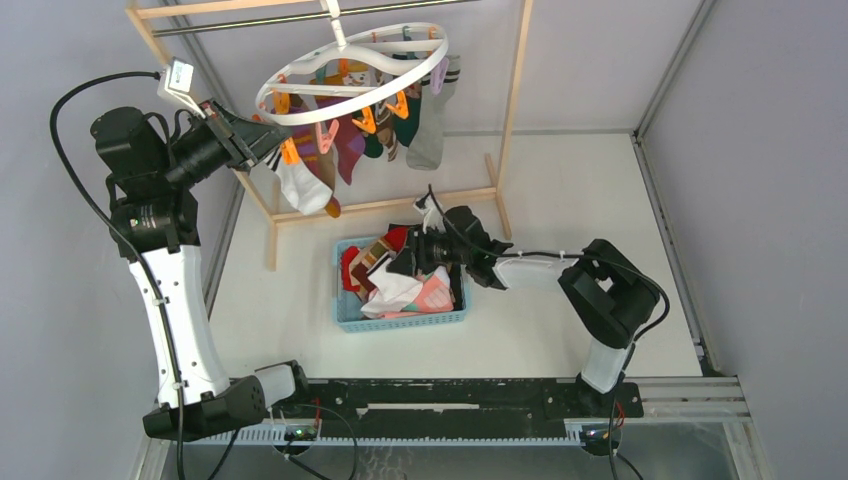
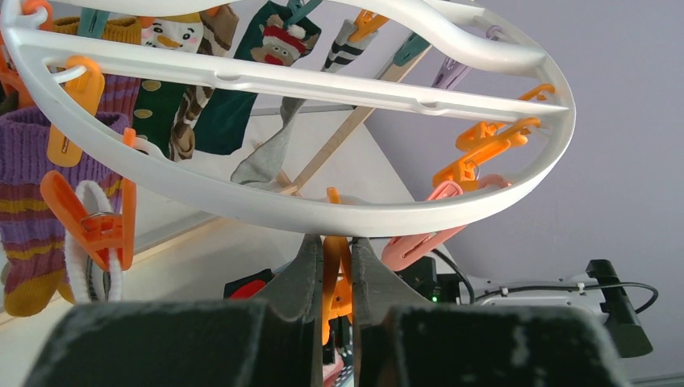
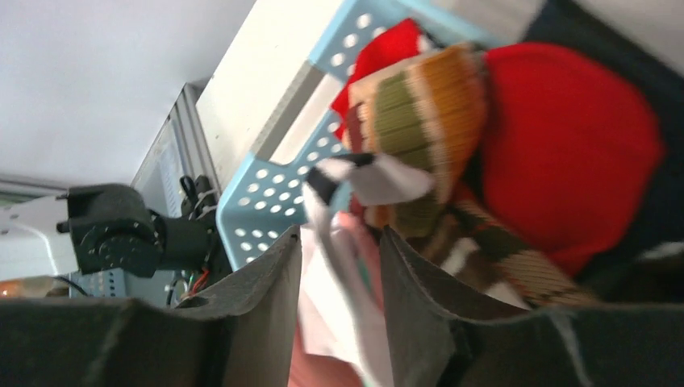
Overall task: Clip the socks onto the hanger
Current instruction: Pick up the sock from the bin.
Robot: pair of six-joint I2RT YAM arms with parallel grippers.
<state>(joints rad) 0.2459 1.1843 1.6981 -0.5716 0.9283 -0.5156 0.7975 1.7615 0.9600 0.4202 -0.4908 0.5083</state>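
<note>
The white round hanger (image 1: 300, 75) hangs from the rack bar with several socks (image 1: 430, 130) clipped to it. My left gripper (image 1: 262, 140) is at its near-left rim. In the left wrist view it (image 2: 337, 242) is shut on an orange clip (image 2: 335, 278) just under the ring (image 2: 323, 214). More socks lie piled in the blue basket (image 1: 400, 321). My right gripper (image 1: 415, 255) is down in that pile. In the right wrist view it (image 3: 339, 242) is open at a white and pink sock (image 3: 347, 290), beside a striped sock (image 3: 435, 105) and a red one (image 3: 565, 145).
The light wooden rack frame (image 1: 510, 110) stands at the back, its foot bar just behind the basket. A free pink clip (image 2: 419, 242) and orange clips (image 2: 484, 149) hang on the ring's front side. Grey walls close in on both sides.
</note>
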